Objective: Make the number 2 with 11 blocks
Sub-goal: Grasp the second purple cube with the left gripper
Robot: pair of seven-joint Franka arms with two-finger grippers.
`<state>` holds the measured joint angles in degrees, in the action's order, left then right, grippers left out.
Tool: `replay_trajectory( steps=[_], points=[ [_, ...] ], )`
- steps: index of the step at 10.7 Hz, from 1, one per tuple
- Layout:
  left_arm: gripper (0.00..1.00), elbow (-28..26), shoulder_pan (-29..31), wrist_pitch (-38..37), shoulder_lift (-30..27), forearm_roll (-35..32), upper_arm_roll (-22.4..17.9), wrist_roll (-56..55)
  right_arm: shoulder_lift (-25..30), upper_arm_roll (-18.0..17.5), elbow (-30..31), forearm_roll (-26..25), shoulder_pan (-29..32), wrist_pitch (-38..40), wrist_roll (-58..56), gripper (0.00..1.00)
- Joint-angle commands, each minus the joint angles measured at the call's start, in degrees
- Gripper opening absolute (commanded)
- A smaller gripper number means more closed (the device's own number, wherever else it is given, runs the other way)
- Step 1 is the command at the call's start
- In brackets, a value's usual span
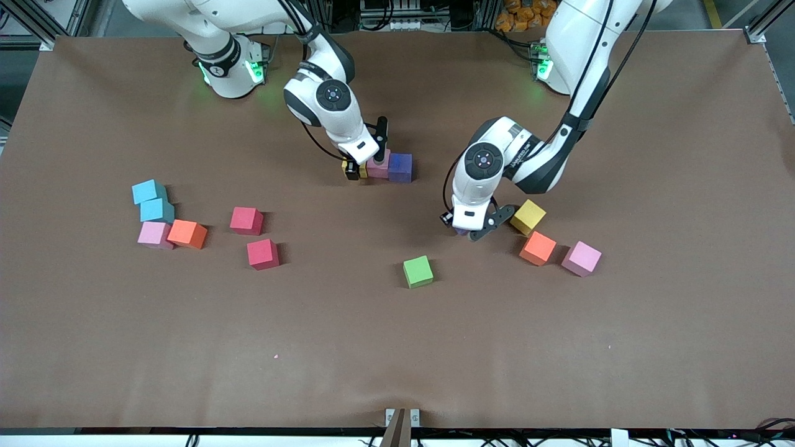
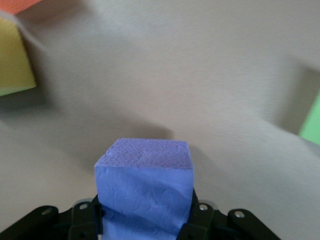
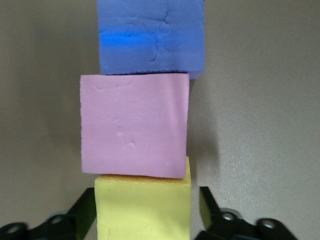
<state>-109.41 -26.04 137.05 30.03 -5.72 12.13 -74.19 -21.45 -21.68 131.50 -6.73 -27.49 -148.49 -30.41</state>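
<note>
my right gripper [image 3: 145, 212] stands apart around the small yellow foam cube [image 3: 143, 207], just set touching the pink foam cube [image 3: 134, 124] in the top row. my left gripper [image 2: 145, 220] is clamped on a purple foam cube [image 2: 144, 187]; next i judge it must lift and carry that to the row.

A brown table [image 1: 397, 347] carries scattered foam cubes: cyan, pink, orange and red at frame left, green at centre, yellow, orange, pink at right, apparently a three-cube row above.
</note>
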Motion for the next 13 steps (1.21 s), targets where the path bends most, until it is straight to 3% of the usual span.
replay_trajectory(
  steps=[1,4,8,11,13],
  points=[
    [0.06,1.83,-0.33,-0.29,-0.42,-0.6,0.26,6.48,1.75,-3.26,-0.01,-1.36,2.25,4.93,4.3,1.0],
    [0.06,3.85,-3.04,-0.29,0.54,-0.6,0.26,11.69,7.54,-8.02,-0.01,-1.27,9.01,13.39,3.34,1.0],
    [0.06,11.3,-5.95,-2.64,5.2,-0.6,0.26,13.72,11.07,-7.76,-0.45,-1.36,19.63,13.76,-11.76,1.0],
    [0.06,18.17,-9.02,-5.91,9.86,-0.43,0.18,13.54,9.15,-4.0,-4.73,-3.54,23.88,11.91,-10.99,1.0],
    [0.06,18.62,-11.47,-5.91,11.35,-0.6,0.09,13.63,1.98,-1.35,-14.2,-12.03,27.29,12.17,-15.7,1.0]
  ],
)
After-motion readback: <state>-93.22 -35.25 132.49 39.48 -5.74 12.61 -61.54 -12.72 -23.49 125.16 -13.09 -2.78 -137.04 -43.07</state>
